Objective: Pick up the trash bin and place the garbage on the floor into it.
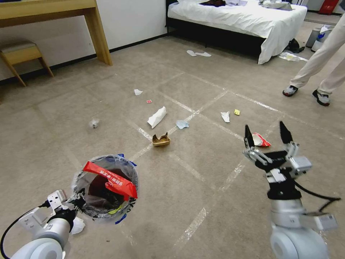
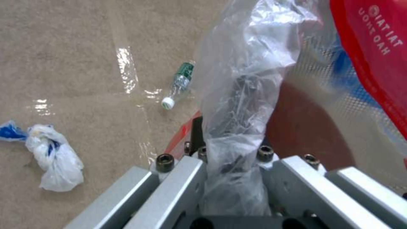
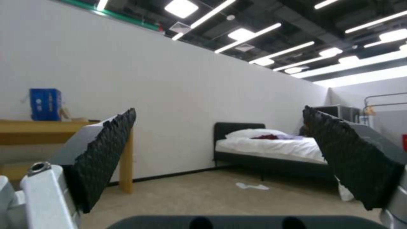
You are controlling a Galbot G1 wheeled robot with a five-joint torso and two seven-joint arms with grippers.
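- The floor (image 1: 201, 201) is tan carpet crossed by shiny tape lines, strewn with garbage (image 1: 157, 117); a bed (image 1: 244, 18) and a wooden desk (image 1: 54, 10) stand at the far wall.
- The left gripper (image 1: 77, 201) is clamped on the rim of the trash bin (image 1: 106, 187), bottom left, a red wrapper (image 1: 111, 180) across its mouth.
- The right gripper (image 1: 267, 138) hovers spread wide, holding nothing.
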